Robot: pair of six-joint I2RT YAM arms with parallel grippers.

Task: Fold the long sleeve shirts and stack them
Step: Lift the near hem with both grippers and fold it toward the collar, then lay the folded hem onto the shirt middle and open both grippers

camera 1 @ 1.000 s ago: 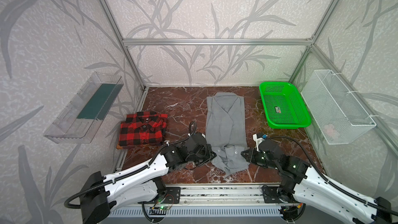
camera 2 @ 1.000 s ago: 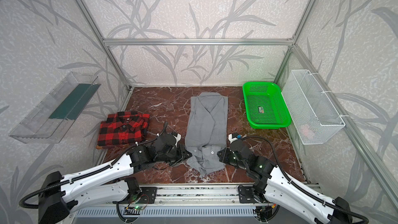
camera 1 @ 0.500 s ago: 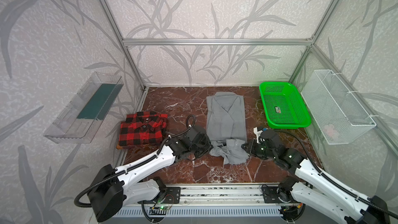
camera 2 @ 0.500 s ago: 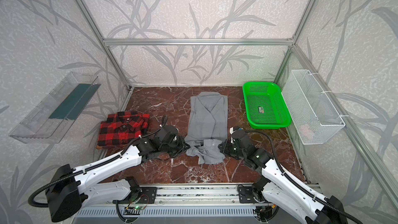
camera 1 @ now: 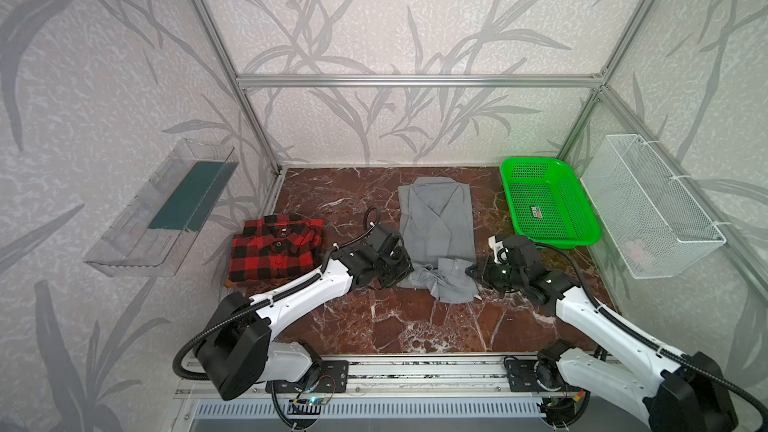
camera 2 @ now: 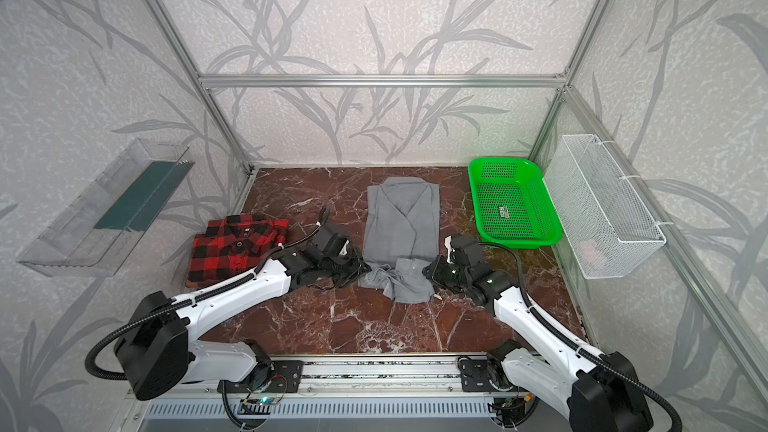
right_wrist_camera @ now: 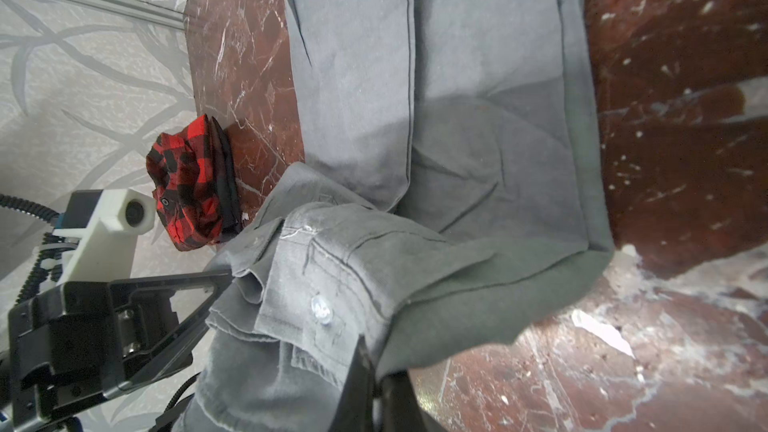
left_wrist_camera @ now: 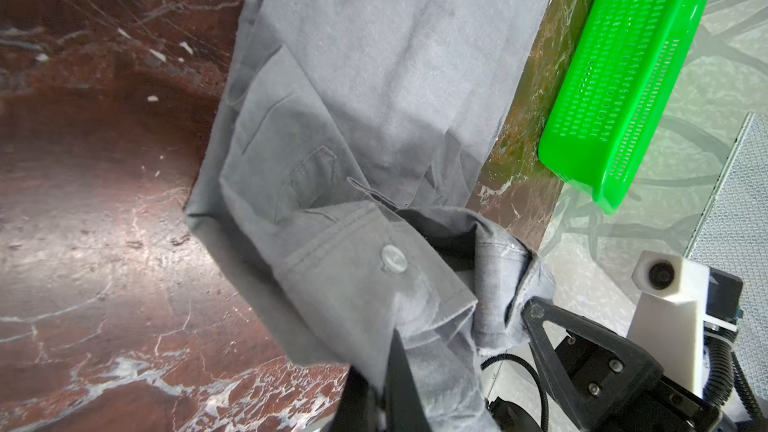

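A light grey long sleeve shirt (camera 1: pixel 436 218) (camera 2: pixel 401 214) lies collar-away in the middle of the marble floor, its near end lifted and bunched with a cuff on top. My left gripper (camera 1: pixel 405 274) (camera 2: pixel 360 270) is shut on the near left corner of that hem (left_wrist_camera: pixel 388 353). Shut on the near right corner is my right gripper (camera 1: pixel 471 273) (camera 2: pixel 428 272) (right_wrist_camera: pixel 365 351). Buttoned grey cuffs drape over both pinches in the wrist views. The red-and-black plaid shirt (camera 1: pixel 274 249) (camera 2: pixel 232 249) (right_wrist_camera: pixel 187 184) lies folded at the left wall.
A green plastic basket (camera 1: pixel 548 201) (camera 2: pixel 513 205) (left_wrist_camera: pixel 623 76) stands at the back right. A white wire basket (camera 1: pixel 652 205) (camera 2: pixel 602 201) hangs on the right wall. On the left wall hangs a clear tray (camera 1: pixel 166 209) (camera 2: pixel 104 209). Marble floor lies bare near the front rail.
Both grippers have moved away from the front edge toward the back, carrying the grey shirt's near hem with them. The shirt now looks shorter, its near end bunched.
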